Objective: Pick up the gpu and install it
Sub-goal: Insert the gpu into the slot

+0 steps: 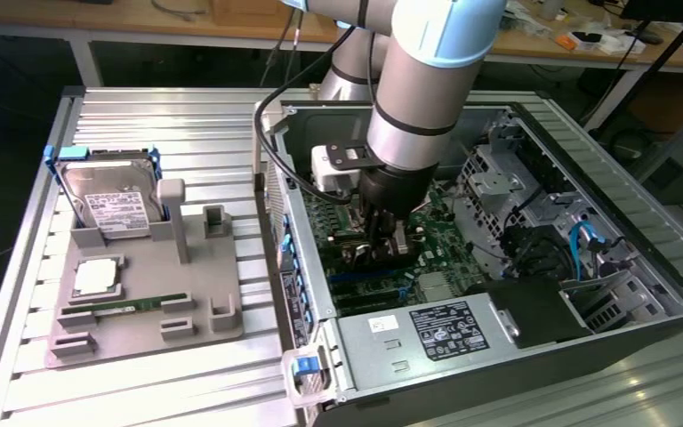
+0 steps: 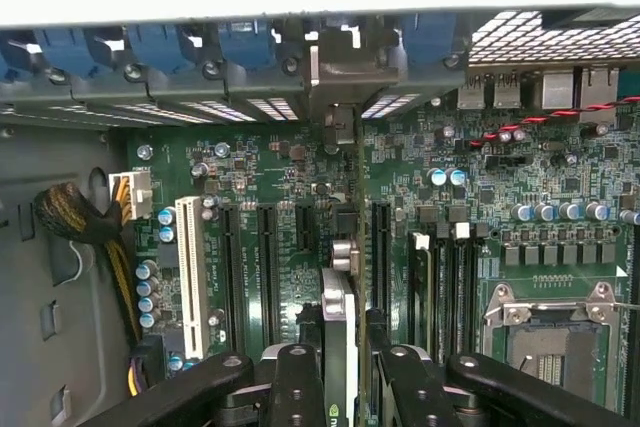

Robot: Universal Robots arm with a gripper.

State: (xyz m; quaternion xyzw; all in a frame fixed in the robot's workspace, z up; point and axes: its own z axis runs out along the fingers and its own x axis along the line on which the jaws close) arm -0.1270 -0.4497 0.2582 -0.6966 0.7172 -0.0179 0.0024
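Note:
The gpu [image 2: 340,319] stands on edge among the expansion slots of the green motherboard [image 2: 250,162], seen edge-on, with its silvery bracket [image 2: 345,77] against the case's rear slot openings. My gripper [image 2: 345,372] is shut on the card, one black finger [image 2: 298,382] on each side of it. In the exterior view the arm reaches straight down into the open computer case [image 1: 674,294], and the gripper [image 1: 383,253] sits low over the motherboard [image 1: 443,245]. I cannot tell whether the card's lower edge is fully seated in the slot.
A grey fixture [image 1: 199,311] beside the case holds a silver hard drive [image 1: 110,200], a processor [image 1: 95,277] and a green memory stick [image 1: 128,307]. Inside the case are a power supply [image 1: 437,329], a yellow and black cable bundle [image 2: 90,227] and the processor socket [image 2: 550,337].

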